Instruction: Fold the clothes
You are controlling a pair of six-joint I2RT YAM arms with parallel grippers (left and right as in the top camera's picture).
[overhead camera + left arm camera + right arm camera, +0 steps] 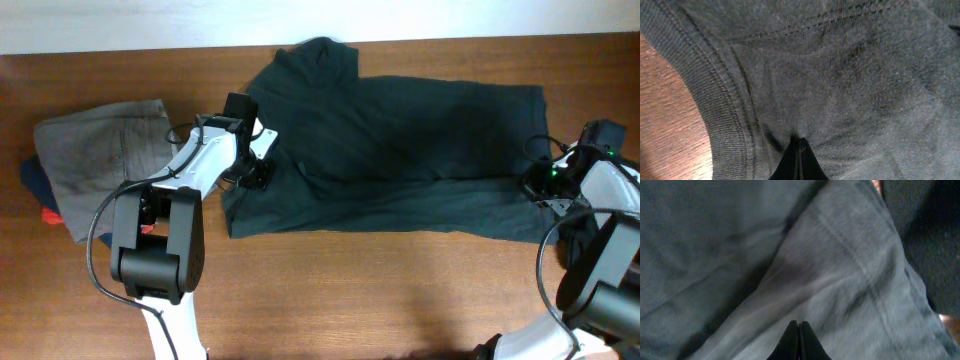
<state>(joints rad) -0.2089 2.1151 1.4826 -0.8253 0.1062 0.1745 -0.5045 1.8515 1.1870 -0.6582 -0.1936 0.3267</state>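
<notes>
The left gripper holds one dark green shirt, spread flat on the table from centre out to 3 o'clock.

Overhead view: the left gripper sits on the shirt's 9 o'clock edge, at the neck end. The right gripper sits on the 3 o'clock edge, at the bottom end. A grey pile of other clothes rests at 9 o'clock, apart from the shirt.

Left wrist view: the fingertips are closed together at 6 o'clock. Creases radiate from them, so a pinch of fabric is taken just inside the ribbed collar.

Right wrist view: the fingertips meet at 6 o'clock on a raised ridge of fabric near a stitched hem line. No pinch appears taken.

Procedure, as judged: raise both ends together, keep the cloth taut between them, and carry one edge squarely over the other to avoid a skewed fold.
</notes>
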